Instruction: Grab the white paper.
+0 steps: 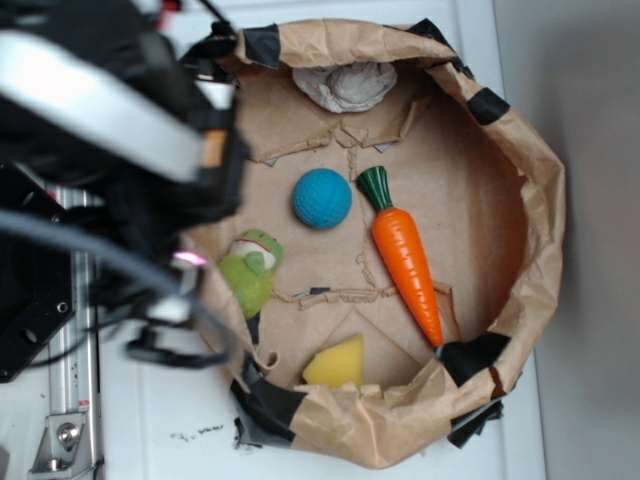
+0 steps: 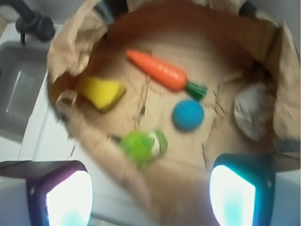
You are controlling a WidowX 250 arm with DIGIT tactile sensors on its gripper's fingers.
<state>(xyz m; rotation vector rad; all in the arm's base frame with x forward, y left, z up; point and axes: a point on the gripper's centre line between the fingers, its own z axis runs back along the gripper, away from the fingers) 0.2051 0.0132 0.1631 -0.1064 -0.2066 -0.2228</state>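
Crumpled white paper (image 1: 345, 86) lies widthwise against the bag's (image 1: 530, 200) top wall.

White paper (image 1: 345, 86), ball (image 1: 322, 198) and carrot (image 1: 406, 256) inside the bag (image 1: 535, 190)

The white paper (image 1: 345, 86) sits against the bag wall (image 1: 530, 150) at top centre — blocked behind, open in front. Blue ball (image 1: 322, 198) and carrot (image 1: 405, 255) stand nearest below — bare bag floor lies between.
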